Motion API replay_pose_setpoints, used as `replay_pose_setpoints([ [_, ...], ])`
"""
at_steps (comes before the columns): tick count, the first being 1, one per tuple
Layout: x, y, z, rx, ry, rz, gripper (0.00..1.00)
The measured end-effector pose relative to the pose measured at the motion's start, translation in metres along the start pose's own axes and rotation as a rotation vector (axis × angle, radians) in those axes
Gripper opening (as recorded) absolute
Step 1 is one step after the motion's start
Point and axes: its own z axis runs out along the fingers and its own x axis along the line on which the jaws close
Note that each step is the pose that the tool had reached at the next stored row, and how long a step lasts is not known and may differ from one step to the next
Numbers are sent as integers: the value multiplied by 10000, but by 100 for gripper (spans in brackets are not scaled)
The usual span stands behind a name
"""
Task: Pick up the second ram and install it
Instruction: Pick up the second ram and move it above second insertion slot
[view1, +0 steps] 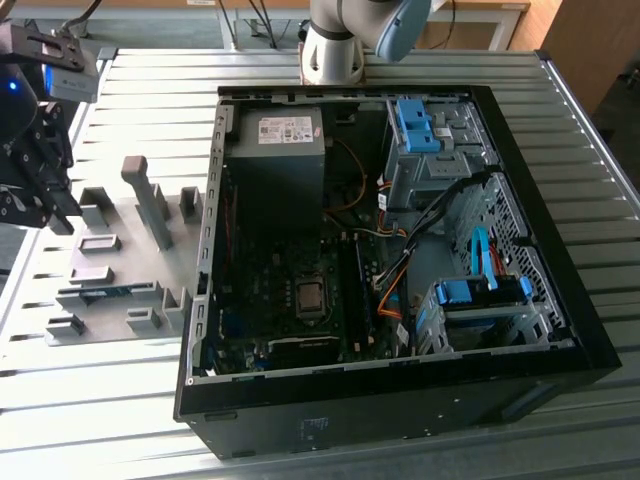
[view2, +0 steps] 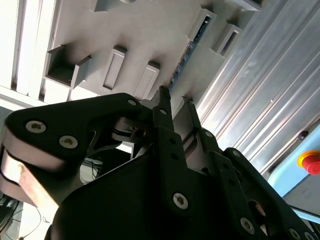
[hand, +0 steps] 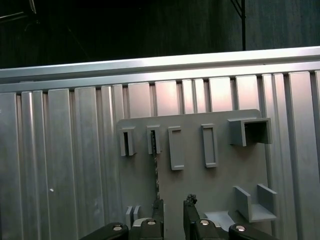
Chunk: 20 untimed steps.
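**Items by count.** One ribbed metal counter (view1: 130, 420) carries one open computer case (view1: 560, 330). Inside the case are one power supply (view1: 280, 150), one processor socket (view1: 311, 298) and two blue drive caddies, one far (view1: 418, 125) and one near (view1: 480, 293). One gray fixture plate (hand: 225, 175) lies at the exterior view's left. In the first wrist view, it bears four upright slot holders (hand: 175, 147) in a single row and two open box brackets (hand: 248, 131). One blue memory stick, the second ram (view1: 100, 293), rests on the plate. One robot arm (view1: 335, 45) has one gripper (hand: 173, 212) with two fingers (hand: 158, 215). One red stop button (view2: 310, 162) appears in the second wrist view.
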Motion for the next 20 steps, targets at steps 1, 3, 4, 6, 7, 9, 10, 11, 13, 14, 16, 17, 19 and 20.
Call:
replay_pose_setpoints([
  [1,0,0,2,0,0,0,30],
  [3,3,0,15,2,-1,-4,31],
  [4,8,-1,23,0,0,-30,37],
  [6,17,-2,47,1,-1,-139,37],
  [7,20,-2,58,0,0,-176,37],
  [9,26,-3,87,-2,1,-196,37],
  [10,28,-3,102,-2,2,-198,37],
  [11,31,-3,117,-3,2,-201,37],
  [13,34,-3,144,-2,1,-204,37],
  [14,35,-4,157,-2,1,-205,37],
  [16,43,-6,186,-1,1,-214,37],
  [17,47,-6,204,-1,1,-218,37],
  [19,60,-7,241,-1,1,-232,37],
  [20,69,-7,259,-3,2,-256,37],
])
